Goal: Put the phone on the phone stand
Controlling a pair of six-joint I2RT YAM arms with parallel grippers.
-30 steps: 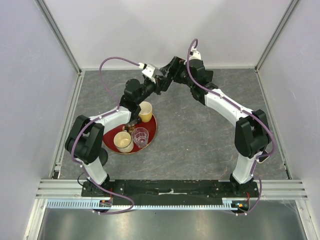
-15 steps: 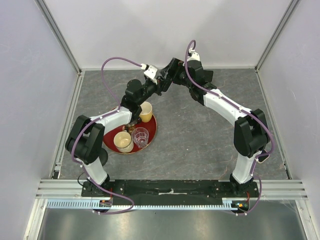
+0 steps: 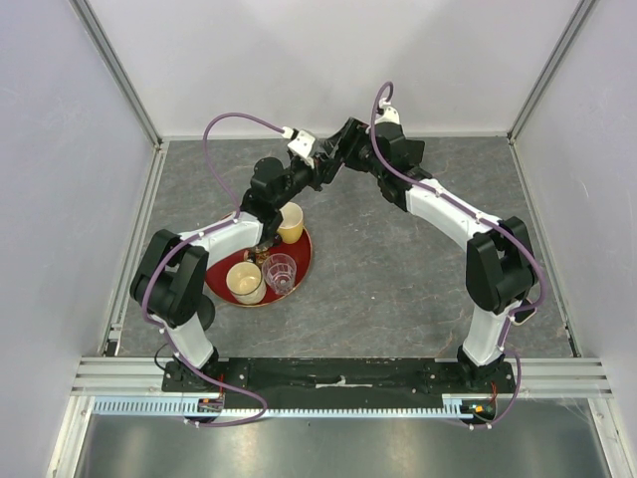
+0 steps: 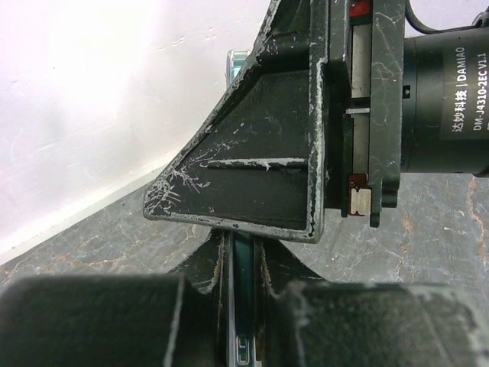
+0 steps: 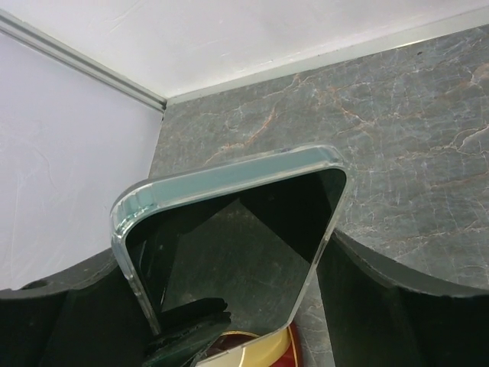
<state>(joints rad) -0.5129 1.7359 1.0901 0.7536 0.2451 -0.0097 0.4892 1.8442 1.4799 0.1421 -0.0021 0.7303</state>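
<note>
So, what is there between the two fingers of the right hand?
The phone, its glossy screen toward the camera, stands in that gap; the right wrist view shows it.

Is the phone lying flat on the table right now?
No, the phone is held up in the air at a tilt, with the grey table showing beyond it.

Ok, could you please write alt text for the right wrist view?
The phone, black screen with a pale rim, fills the centre between the two dark fingers of the right tool. Behind it are a grey marbled table and pale walls.
</note>
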